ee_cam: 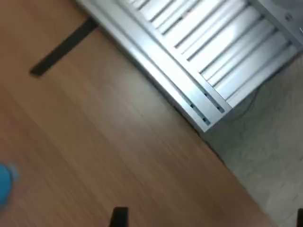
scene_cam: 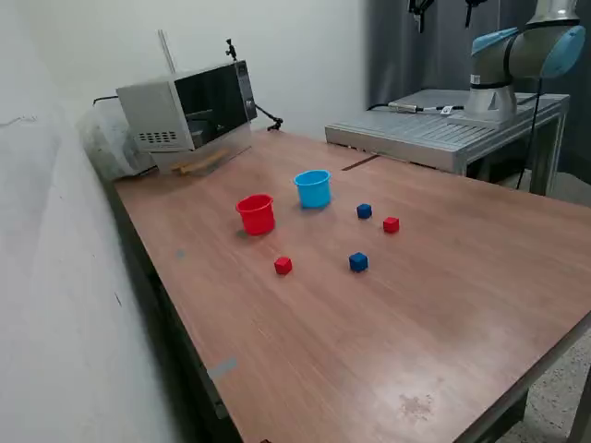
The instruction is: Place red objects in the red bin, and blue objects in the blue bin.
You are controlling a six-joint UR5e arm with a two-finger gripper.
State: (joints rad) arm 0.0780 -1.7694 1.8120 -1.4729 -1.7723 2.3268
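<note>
1. The tabletop (scene_cam: 443, 305) is smooth brown wood-grain laminate, set against a white wall on the exterior view's left, with a dark curtain at the back.
2. At the far corner stands a white microwave oven (scene_cam: 189, 109) with a dark glass door; crumpled clear plastic (scene_cam: 109, 140) lies beside it against the wall.
3. A ribbed grey metal platform (scene_cam: 434, 129) adjoins the tabletop at the back on the exterior view's right; the arm's base (scene_cam: 489, 97), grey with light blue joint covers, stands on it.
4. The red cup (scene_cam: 256, 214) stands upright, mouth up, round and tapered, of glossy plastic with a rolled rim.
5. The light blue cup (scene_cam: 313, 188), same shape, stands upright near it, farther back and toward the exterior view's right; the two do not touch.
6. One dark blue cube (scene_cam: 364, 211) and one red cube (scene_cam: 391, 224) sit near each other to the right of the cups.
7. A second red cube (scene_cam: 283, 266) and a second dark blue cube (scene_cam: 358, 262) sit nearer the camera, apart. All four rest flat on the tabletop, outside the cups.
8. The wrist view is blurred: wood grain, the ribbed platform (ee_cam: 213, 52), speckled floor (ee_cam: 270, 156), and a sliver of the light blue cup (ee_cam: 4, 185) at the edge.
9. Only dark tips of the fingers (ee_cam: 119, 217) show; how far apart they stand, I cannot tell.
</note>
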